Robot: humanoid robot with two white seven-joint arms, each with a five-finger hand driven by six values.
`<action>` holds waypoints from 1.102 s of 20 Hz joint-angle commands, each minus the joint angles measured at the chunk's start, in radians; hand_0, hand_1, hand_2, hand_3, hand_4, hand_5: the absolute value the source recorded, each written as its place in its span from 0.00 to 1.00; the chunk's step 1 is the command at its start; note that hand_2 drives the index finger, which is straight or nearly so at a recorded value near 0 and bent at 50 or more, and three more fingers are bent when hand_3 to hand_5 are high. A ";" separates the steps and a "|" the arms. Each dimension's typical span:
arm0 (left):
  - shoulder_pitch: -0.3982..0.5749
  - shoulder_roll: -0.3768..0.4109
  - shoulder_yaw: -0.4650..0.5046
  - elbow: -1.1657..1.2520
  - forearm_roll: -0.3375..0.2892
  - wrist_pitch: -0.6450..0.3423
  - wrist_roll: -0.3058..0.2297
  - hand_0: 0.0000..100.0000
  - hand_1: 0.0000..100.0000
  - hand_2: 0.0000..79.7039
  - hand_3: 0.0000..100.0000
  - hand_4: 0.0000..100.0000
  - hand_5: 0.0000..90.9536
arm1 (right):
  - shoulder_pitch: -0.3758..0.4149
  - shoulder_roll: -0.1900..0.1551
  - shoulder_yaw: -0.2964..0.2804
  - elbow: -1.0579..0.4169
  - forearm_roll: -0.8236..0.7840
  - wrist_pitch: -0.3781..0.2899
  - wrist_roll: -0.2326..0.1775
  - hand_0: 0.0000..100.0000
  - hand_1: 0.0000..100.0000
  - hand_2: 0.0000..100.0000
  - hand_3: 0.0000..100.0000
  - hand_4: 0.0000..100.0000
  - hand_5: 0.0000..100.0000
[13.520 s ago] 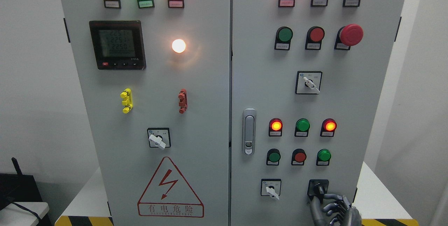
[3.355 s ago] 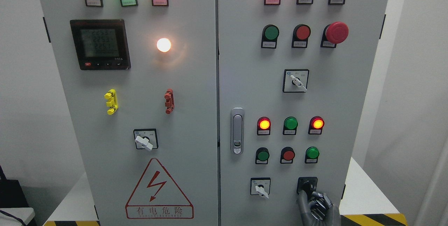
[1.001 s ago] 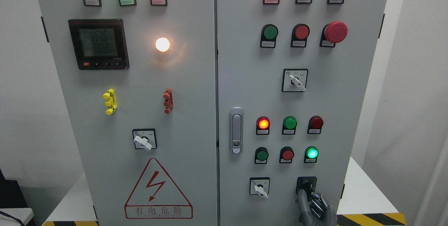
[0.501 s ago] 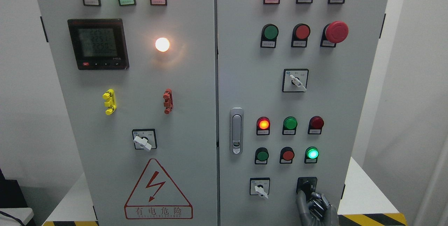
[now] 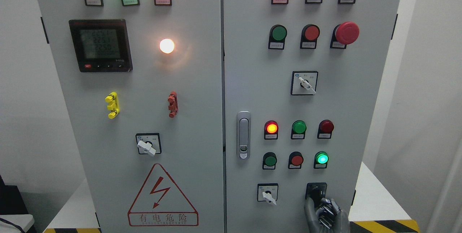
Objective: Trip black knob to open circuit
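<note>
- The small black rotary knob (image 5: 316,192) sits on a square black plate at the lower right of the right door of the tall grey metal cabinet (image 5: 202,92), just right of a white-handled selector switch (image 5: 267,194) on the same row.
- The right hand (image 5: 325,213), dark grey with jointed metal fingers, comes up from the bottom edge at the right and reaches the knob from below.
- Its thumb (image 5: 309,209) stands upright along the left lower corner of the knob's plate, and the other fingers (image 5: 326,207) are curled close together just under the knob. The fingertips touch or nearly touch the knob; I cannot tell if they really pinch it.
- The left hand is not visible.
- Above the knob, in the row of three small push buttons, the right green button (image 5: 321,158) is lit brightly.
- In the row of three lamps above that, the left red lamp (image 5: 271,128) glows, while the right red lamp (image 5: 326,126) is dark.
- On the left door a black digital meter (image 5: 100,45) shows numbers, and a round white lamp (image 5: 166,45) shines beside it.
</note>
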 commanded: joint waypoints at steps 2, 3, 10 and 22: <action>-0.008 0.000 0.000 0.000 -0.032 0.000 0.001 0.12 0.39 0.00 0.00 0.00 0.00 | 0.002 -0.004 -0.009 0.002 0.053 -0.020 0.025 0.60 0.78 0.64 0.93 0.91 0.93; -0.008 0.000 0.000 0.000 -0.034 0.000 0.001 0.12 0.39 0.00 0.00 0.00 0.00 | 0.002 -0.004 -0.010 0.002 0.065 -0.021 0.025 0.60 0.78 0.64 0.93 0.91 0.93; -0.008 0.000 0.000 0.000 -0.032 0.000 0.001 0.12 0.39 0.00 0.00 0.00 0.00 | 0.004 -0.013 -0.021 0.002 0.130 -0.024 0.025 0.59 0.79 0.63 0.92 0.90 0.93; -0.008 0.000 0.000 0.000 -0.032 0.000 0.001 0.12 0.39 0.00 0.00 0.00 0.00 | 0.008 -0.026 -0.032 -0.003 0.159 -0.029 0.022 0.57 0.80 0.62 0.91 0.89 0.92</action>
